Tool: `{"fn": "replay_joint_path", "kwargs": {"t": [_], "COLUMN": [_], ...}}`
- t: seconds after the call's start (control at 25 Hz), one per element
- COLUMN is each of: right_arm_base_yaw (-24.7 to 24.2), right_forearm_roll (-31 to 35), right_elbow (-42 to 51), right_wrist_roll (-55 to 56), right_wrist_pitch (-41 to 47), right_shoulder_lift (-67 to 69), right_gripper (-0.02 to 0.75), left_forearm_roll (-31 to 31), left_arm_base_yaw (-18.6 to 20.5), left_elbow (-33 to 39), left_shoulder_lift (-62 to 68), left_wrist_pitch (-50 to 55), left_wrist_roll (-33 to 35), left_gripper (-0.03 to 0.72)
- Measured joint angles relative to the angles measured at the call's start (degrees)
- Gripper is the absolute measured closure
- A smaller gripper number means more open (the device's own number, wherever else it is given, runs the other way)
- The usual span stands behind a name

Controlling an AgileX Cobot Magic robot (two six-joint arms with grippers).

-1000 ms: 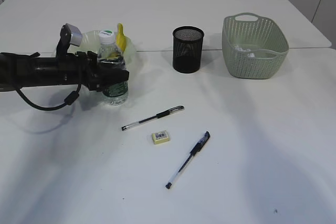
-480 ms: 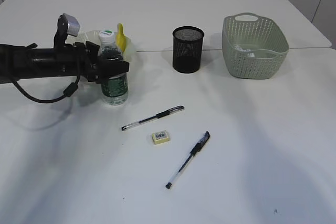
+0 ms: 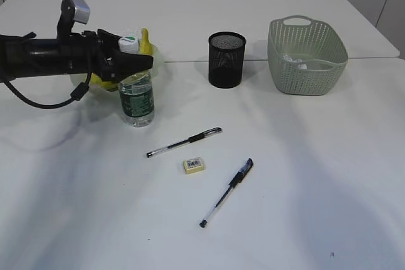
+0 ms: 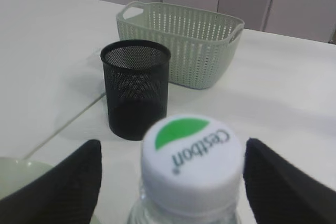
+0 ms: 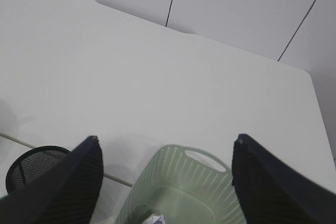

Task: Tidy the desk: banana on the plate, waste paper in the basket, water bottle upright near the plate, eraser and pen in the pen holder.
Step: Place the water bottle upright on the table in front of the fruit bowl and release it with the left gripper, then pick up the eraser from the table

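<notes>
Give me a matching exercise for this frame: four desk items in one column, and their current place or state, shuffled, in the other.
Items:
1. water bottle
2. eraser
3. pen holder
4. banana

Places or states:
A. lying flat on the desk between two pens
B. upright, its white cap between the open jaws of the left gripper
C. on the plate, behind the bottle
D. standing left of the basket

Pairs: 1-B, 2-A, 3-D, 4-C
</notes>
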Motion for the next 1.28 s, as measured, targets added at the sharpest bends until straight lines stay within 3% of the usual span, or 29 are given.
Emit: {"fn": "replay_joint_path", "kwargs": {"t": [0.8,1.28], "right_arm_base_yaw": [0.0,0.0], "right_forearm_roll": [0.12,2.59], "right_elbow": [0.0,0.0], "right_wrist_roll": [-1.07,-0.97], "right_wrist_pitch": [-0.09,3.63], "right_shoulder_lift": [0.0,0.0], "right_gripper": [0.165,0.164], "left_forearm_roll": [0.3,4.06], "left_arm_base_yaw": [0.0,0.0], "left_elbow": [0.0,0.0], "left_shoulder_lift": [-11.01,-22.69], "left_wrist_pitch": [-1.67,-1.54], "left_wrist_roll": [-3.98,-6.72], "left_gripper": [0.097,0.098]}}
